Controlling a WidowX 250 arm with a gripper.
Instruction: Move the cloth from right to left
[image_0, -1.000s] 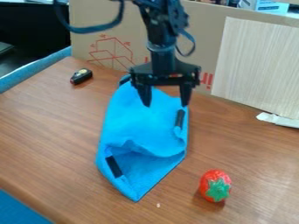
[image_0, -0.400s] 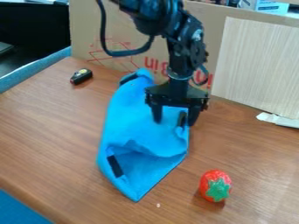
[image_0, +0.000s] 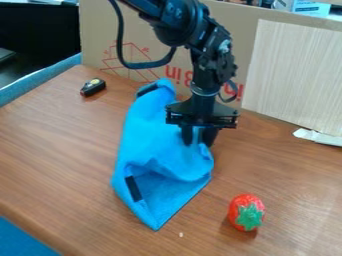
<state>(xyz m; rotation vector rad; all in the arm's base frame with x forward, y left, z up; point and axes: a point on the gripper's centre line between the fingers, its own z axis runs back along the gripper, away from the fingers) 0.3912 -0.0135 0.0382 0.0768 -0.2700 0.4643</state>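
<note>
My gripper (image_0: 198, 142) is low over the upper right part of the blue cloth (image_0: 157, 145), its fingers drawn close together with a bunched fold of fabric pinched between them. The cloth lies lengthwise on the wooden table, folded, with a raised opening near its lower end. A black strip shows at its lower left and another at its upper left corner. The fabric on the right edge is gathered up around the fingertips.
A red toy strawberry (image_0: 246, 212) with a green top lies to the cloth's lower right. A small black object (image_0: 93, 87) sits at the upper left. Behind the cloth stands a cardboard panel (image_0: 230, 30), with a pale board (image_0: 294, 75) at the right.
The gripper has moved right and down onto the cloth, and its fingers have shut on the right edge. The fabric there has bunched up, hiding the black strip beside it.
</note>
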